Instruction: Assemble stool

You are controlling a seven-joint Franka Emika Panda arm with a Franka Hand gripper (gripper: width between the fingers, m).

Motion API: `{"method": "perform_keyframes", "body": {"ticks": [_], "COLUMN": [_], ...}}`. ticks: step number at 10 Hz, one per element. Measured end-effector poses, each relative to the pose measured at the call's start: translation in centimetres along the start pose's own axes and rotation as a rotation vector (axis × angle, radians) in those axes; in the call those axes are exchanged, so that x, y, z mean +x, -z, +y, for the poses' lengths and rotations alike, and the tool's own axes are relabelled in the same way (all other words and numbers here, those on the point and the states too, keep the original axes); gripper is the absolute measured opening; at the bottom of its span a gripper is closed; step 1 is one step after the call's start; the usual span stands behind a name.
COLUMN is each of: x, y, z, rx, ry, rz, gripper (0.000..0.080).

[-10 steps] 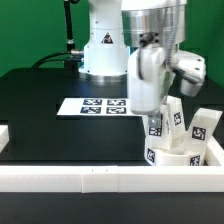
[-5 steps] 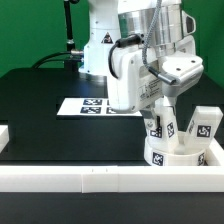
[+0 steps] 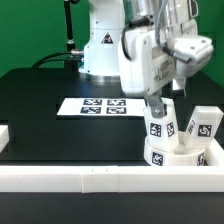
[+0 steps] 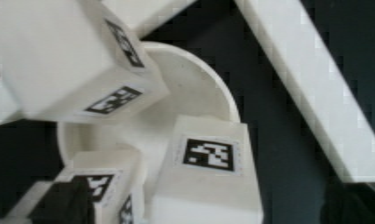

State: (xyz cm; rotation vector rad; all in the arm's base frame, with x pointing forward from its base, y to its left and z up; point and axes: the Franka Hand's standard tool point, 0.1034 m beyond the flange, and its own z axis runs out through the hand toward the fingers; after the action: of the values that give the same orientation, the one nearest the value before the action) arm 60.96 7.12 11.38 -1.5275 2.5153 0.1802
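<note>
- The round seat (image 3: 168,153) of the stool lay flat on the black table (image 3: 40,105), close against the white border rail (image 3: 100,177) at the front, at about four o'clock from the middle of the exterior view.
- Two legs stood upright on top of the seat: one leg (image 3: 157,122) on the exterior view's left, a second leg (image 3: 172,118) close behind it at its twelve o'clock, each showing a black-and-white tag.
- A third leg (image 3: 202,125) stood tilted, leaning into the seat, at roughly two o'clock from it, near the rail's corner.
- The gripper (image 3: 160,98) hung directly over the two seated legs, at twelve o'clock from them; its fingers stood spread, released, with nothing between them.
- The marker board (image 3: 98,106) lay flat on the table at about ten o'clock from the seat, well apart from it, in front of the arm's base (image 3: 103,50).
- In the wrist view the seat's (image 4: 193,95) curved rim showed with a tagged leg (image 4: 210,152) standing on it, another tagged leg (image 4: 86,70) close to the camera, and the rail (image 4: 317,75) running diagonally alongside.
</note>
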Motion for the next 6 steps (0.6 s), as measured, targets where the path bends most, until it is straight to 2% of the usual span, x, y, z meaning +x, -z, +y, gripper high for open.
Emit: {"method": "perform_keyframes", "body": {"ticks": [1,5,6], "x": [-0.4,0.1,-0.1], "y": [0.8,0.0,-0.6], "z": [0.0,0.2,0.7], "rx": [0.001,-0.009,-0.027], "ry": [0.096,0.460,0.654], "rz": [-0.011,0.009,0.042], "gripper": [0.0646,0.0648,0.0648]}}
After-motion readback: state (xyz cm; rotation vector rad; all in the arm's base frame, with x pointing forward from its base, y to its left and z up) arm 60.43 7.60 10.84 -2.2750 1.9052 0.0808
